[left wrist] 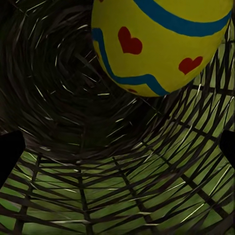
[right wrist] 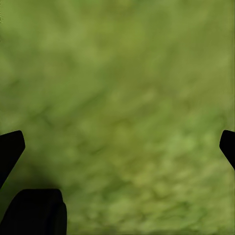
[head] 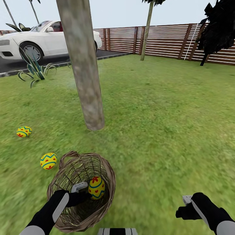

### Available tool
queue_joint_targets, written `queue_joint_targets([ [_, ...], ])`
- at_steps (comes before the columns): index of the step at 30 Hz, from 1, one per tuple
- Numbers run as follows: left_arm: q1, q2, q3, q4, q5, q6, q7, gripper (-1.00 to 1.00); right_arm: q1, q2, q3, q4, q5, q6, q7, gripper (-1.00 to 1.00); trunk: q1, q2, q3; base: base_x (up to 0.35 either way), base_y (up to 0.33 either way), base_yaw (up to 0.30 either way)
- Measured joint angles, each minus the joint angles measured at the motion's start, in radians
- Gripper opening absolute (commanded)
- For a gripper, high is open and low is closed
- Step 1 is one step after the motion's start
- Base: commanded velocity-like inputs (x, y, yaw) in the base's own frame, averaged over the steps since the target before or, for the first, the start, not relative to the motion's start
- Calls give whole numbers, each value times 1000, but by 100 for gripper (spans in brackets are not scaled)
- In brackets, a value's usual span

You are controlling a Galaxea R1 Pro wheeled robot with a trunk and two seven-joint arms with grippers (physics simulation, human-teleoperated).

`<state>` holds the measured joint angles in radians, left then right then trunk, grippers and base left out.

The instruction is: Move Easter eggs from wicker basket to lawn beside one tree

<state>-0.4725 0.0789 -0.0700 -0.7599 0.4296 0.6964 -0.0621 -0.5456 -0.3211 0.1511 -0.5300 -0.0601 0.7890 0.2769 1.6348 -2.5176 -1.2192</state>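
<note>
Left fingers (left wrist: 10,152) were spread wide and empty inside the wicker basket (head: 107,173), third Easter egg (head: 96,187) just ahead. Best centre on it before closing. Right gripper (head: 186,207) hung open, idle. Two eggs (head: 48,161) lay beside the basket, near the tree (head: 86,85).

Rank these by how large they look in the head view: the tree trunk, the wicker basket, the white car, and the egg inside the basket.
1. tree trunk, the longest shape in the frame
2. wicker basket and white car: they look about alike, and the basket is far nearer the camera, so no ranking
3. egg in the basket
</note>
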Motion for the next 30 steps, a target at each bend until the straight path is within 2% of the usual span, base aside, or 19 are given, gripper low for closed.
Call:
queue_joint_targets([
  [10, -1, -8, 0, 0, 1, -1, -2, 100, 0, 0, 1, 0, 0, 0, 0, 100, 0, 0, 0, 0, 0, 0],
  [17, 0, -12, -2, 0, -5, -54, 0, 100, 0, 0, 1, 0, 0, 0, 0, 100, 0, 0, 0, 0, -151, 0],
  [30, -1, -12, -1, 20, -2, -58, -2, 100, 0, 5, 2, 1, 1, 0, 0, 100, 0, 0, 0, 0, -9, 0],
])
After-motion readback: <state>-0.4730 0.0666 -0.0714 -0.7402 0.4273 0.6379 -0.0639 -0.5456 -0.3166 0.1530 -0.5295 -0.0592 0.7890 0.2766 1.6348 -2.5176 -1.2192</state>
